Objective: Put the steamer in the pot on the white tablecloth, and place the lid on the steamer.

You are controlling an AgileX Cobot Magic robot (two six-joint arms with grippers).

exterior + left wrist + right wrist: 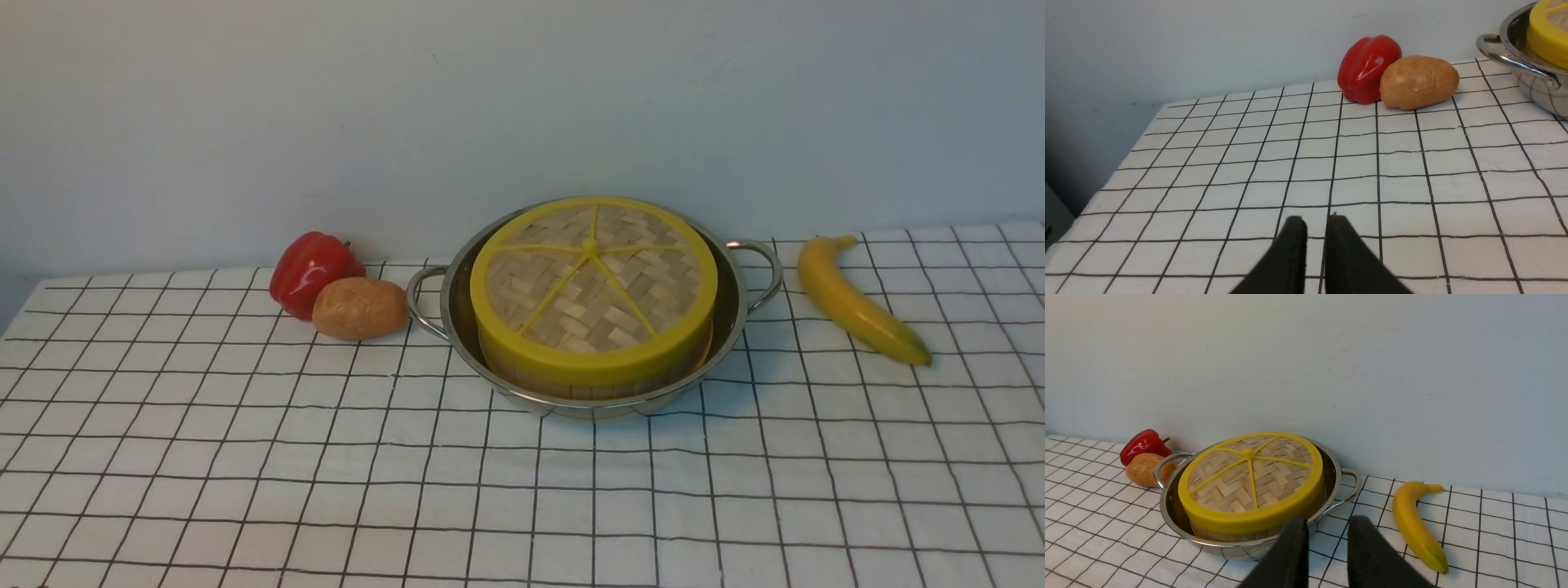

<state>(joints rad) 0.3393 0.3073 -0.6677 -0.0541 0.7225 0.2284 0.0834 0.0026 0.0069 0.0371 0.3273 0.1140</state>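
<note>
Lid [594, 286] seated on steamer [596, 377], steamer in pot [735, 327]; both hands clear and empty.

Risk, as judged: lid sits slightly skewed in the front view, its near rim overhanging the basket wall, so a knock to a pot handle [755, 269] could tip it off. Right hand [1327, 539] hangs well above the level of the pot with a moderate gap between its fingers, holding nothing. Left hand [1315, 241] shows a narrow gap, empty, well apart from the pot. White tablecloth [245, 457] covers the bench flat, lightly rippled at far right. Red pepper [314, 272] and potato [360, 308] touch, just beside the left handle; banana [857, 298] near the right. Plain pale wall [522, 98] behind.
</note>
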